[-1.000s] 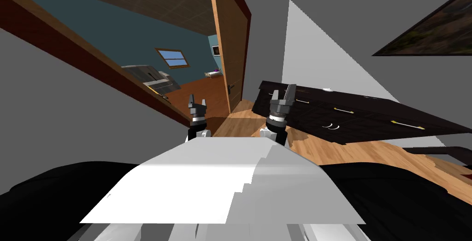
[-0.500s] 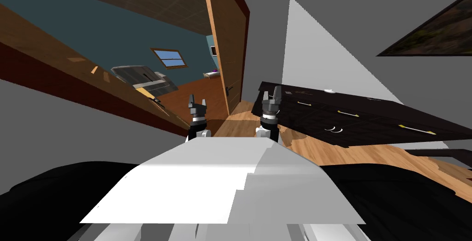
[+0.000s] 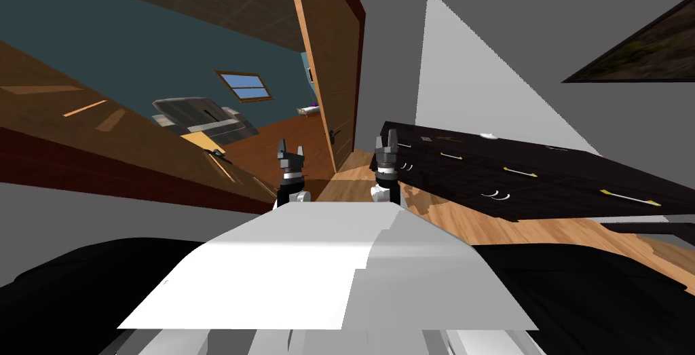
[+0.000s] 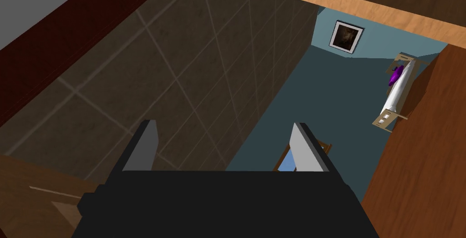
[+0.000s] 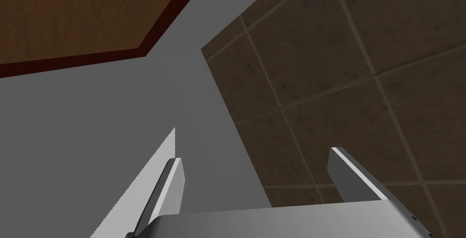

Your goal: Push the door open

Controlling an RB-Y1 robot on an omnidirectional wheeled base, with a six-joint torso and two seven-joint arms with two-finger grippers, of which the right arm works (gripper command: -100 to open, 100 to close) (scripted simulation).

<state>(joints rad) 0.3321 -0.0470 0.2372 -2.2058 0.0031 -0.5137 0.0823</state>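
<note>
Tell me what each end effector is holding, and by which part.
Nothing is held: the left end effector and the right end effector are both open and empty.

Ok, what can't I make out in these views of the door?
- Contact: in the head view the left tool and right tool are too small to tell whether either touches the door.
- Door handle: too small in the head view to read its shape.
- Purple item on the white bed, left wrist view: too small to identify.
- Dark dresser: cut off by the head view's right edge.
</note>
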